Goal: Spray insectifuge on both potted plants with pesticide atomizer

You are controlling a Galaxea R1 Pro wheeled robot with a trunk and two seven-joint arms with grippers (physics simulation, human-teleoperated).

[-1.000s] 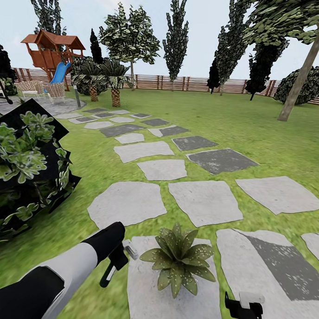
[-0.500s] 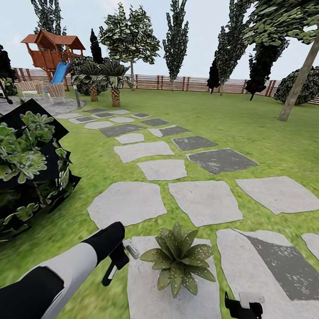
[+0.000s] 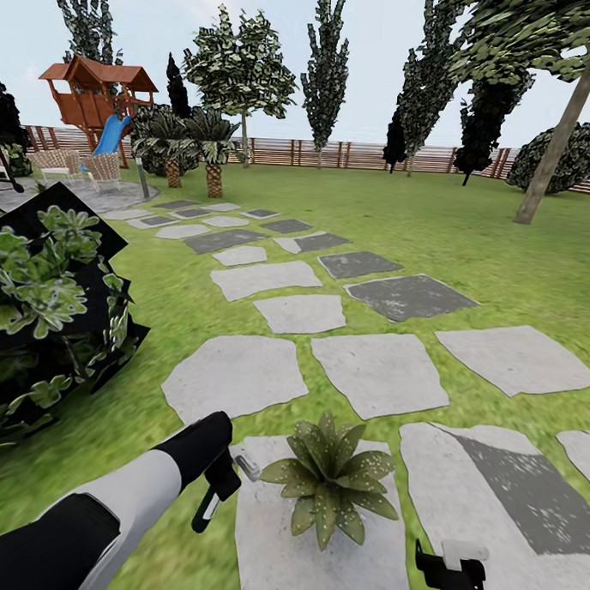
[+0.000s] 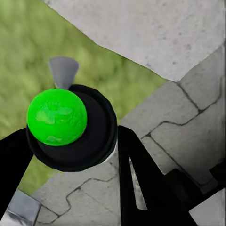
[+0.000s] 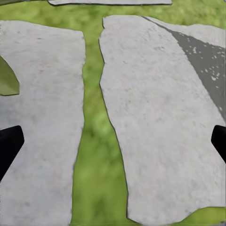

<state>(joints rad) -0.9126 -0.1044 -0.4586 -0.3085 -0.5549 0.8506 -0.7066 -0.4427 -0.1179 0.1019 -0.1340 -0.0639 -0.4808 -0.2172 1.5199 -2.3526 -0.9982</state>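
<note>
Atomizer (image 4: 70,127) sat clenched in our left gripper (image 3: 227,481) beside the speckled potted plant (image 3: 330,481) on its stepping stone (image 3: 267,543) — light, rigid, slick, we judged, best held mid-body. Our right gripper (image 5: 113,141) hung released — grasping nothing.

Lawn (image 3: 469,251) fills the frame, crossed by pale and dark stepping stones (image 3: 298,312). Slatted fence (image 3: 353,154) and trees (image 3: 326,69) span the top. Playhouse (image 3: 98,93) upper left; dark bush (image 3: 45,310) at left. Sky overcast.
</note>
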